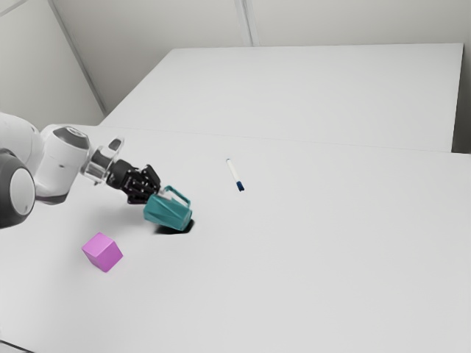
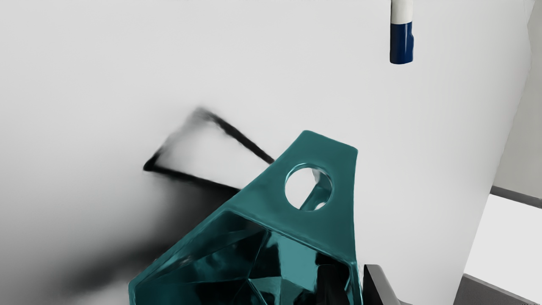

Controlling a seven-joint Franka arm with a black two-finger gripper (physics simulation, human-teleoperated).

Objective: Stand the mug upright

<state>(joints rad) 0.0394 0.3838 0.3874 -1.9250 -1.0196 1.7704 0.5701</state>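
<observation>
The gripper (image 1: 157, 193) is at the rim of the teal mug (image 1: 168, 212) in the exterior view. The mug is tilted, its mouth facing the hand and its handle on the upper side, with a dark shadow under its base. In the wrist view, the gripper (image 2: 357, 281) has one finger inside the mouth and the other against the outside, pinching the wall of the mug (image 2: 326, 228) near the handle. The handle's round hole shows, and its shadow falls apart from it on the table. Much of the mug's outer body is hidden there.
A pink cube (image 1: 102, 252) rests on the white table (image 1: 309, 265), nearer the exterior view's bottom left than the mug. Beyond the mug, toward the exterior view's right, lies a white marker (image 1: 234, 172) with a blue cap, its capped end visible in the wrist view.
</observation>
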